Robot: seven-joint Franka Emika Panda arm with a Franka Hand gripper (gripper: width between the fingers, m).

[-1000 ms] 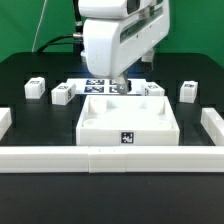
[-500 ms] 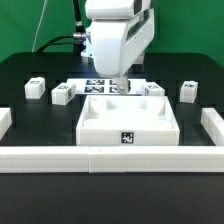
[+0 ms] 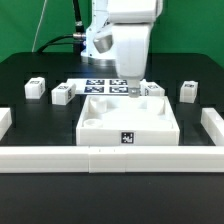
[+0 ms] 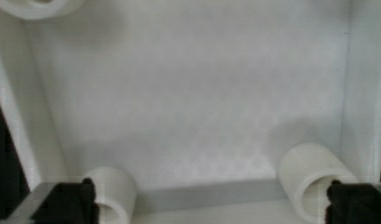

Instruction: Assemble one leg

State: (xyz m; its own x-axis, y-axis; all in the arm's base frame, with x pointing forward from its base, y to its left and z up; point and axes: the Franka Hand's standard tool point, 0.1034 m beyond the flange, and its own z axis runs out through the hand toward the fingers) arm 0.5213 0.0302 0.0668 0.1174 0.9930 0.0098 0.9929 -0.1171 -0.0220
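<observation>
Nothing is assembled yet: your claw (image 3: 132, 87) hangs spread and empty over the tray (image 3: 100, 128), the leg (image 3: 187, 92) lying loose toward the counter (image 3: 30, 65) edge at the exterior view's right.

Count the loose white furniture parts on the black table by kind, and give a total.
Small tagged legs: 4
Big square tray-like piece: 1
Total: 5
</observation>
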